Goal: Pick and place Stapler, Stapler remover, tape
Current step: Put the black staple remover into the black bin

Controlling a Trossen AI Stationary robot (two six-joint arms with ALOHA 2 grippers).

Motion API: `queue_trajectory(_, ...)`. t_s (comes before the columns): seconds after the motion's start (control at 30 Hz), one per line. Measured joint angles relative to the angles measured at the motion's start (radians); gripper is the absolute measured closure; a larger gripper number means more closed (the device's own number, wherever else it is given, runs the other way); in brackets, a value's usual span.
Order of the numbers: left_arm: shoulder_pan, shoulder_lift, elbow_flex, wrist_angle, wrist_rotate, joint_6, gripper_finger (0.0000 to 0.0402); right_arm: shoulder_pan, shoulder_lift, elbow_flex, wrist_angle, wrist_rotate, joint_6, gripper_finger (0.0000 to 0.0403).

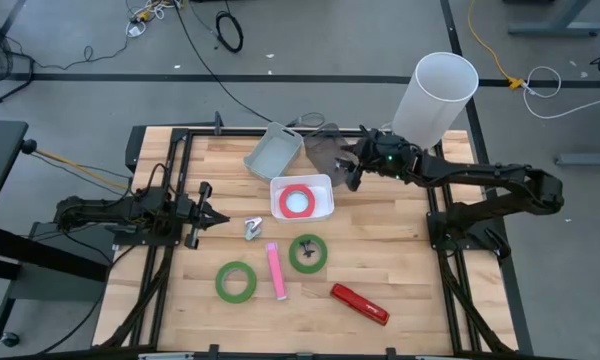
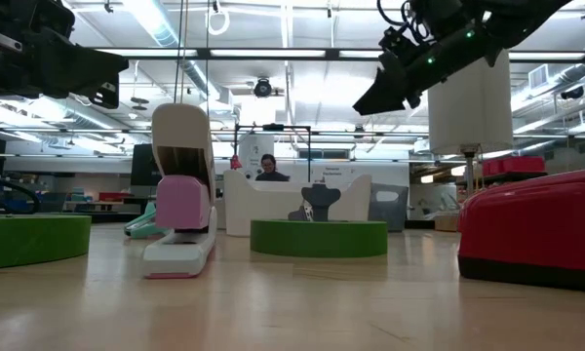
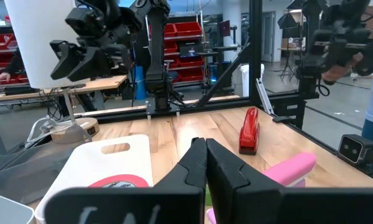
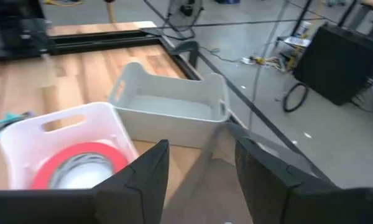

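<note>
The wooden table (image 1: 380, 270) carries everything, and the white bin (image 1: 302, 198) near its middle serves as the landmark. A tall white cylinder (image 1: 435, 97) stands beyond the bin toward the table's far right corner. A grey bin (image 1: 273, 152) lies tilted just beyond the white bin, on its far left side, and a dark see-through bin (image 1: 325, 150) lies between the grey bin and the right arm.

The right gripper (image 1: 352, 168) hangs in the air just beside the white bin's far right corner, its fingers (image 4: 143, 177) spread apart with nothing between them. The left gripper (image 1: 218, 217) rests well to the left of the white bin, fingers (image 3: 202, 165) pressed together and empty.

Of the tape, the red roll (image 1: 298, 201) lies flat inside the white bin. One green roll (image 1: 308, 253) lies on the table just in front of the bin; the other green roll (image 1: 236, 281) lies farther out, in front and to the left. The pink stapler (image 1: 275, 271) lies between the two green rolls, in front of the bin. The red stapler (image 1: 359, 304) lies nearer the table's front edge, in front and to the right of the bin. The small metal staple remover (image 1: 253, 228) sits just off the bin's front left corner, near the left gripper.
</note>
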Motion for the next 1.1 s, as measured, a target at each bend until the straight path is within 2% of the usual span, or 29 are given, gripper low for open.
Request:
queue_trajectory(0.3, 0.0, 0.0, 0.0, 0.0, 0.0, 0.0, 0.0394, 0.075, 0.0, 0.0, 0.0, -0.067, -0.001, 0.0218)
queue_trajectory(0.5, 0.0, 0.0, 0.0, 0.0, 0.0, 0.0, 0.0394, 0.118, 0.0, 0.0, 0.0, -0.069, 0.003, 0.0218)
queue_trajectory(1.1, 0.0, 0.0, 0.0, 0.0, 0.0, 0.0, 0.0394, 0.137, 0.0, 0.0, 0.0, -0.087, 0.0, 0.0218)
